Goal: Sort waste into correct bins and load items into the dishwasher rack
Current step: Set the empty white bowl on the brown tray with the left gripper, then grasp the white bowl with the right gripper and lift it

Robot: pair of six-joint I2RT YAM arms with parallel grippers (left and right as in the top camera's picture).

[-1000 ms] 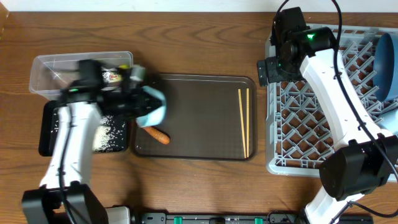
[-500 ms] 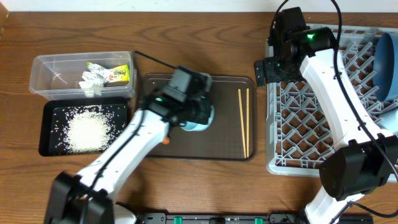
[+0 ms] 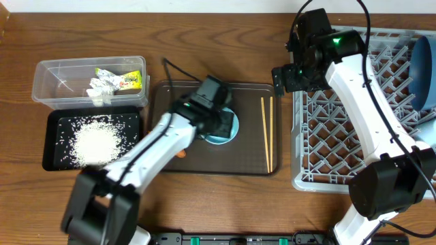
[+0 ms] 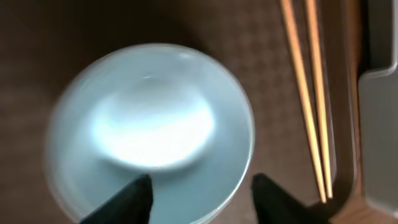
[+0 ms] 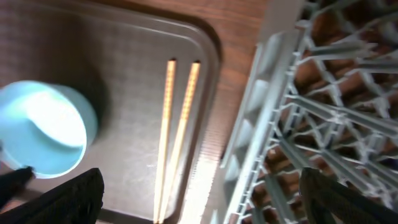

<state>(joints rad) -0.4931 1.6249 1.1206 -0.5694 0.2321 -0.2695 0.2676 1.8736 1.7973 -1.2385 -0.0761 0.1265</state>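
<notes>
The light blue cup stands mouth-up in the middle of the dark brown serving tray. My left gripper hovers right over it, open. One finger hangs over the cup's inside and the other just outside its rim. The wooden chopsticks lie side by side at the tray's right. My right gripper is wide open and empty, above the gap between the serving tray and the dishwasher rack. A carrot piece peeks from under my left arm.
The clear tub at the far left holds a yellow-green wrapper and crumpled paper. In front of it, the black tray holds white rice. A dark blue dish stands in the rack's back right corner.
My left arm swung right, carrying the blue cup from above the serving tray's left end to its middle, and the arm's jaws have opened. My right gripper edged slightly left.
</notes>
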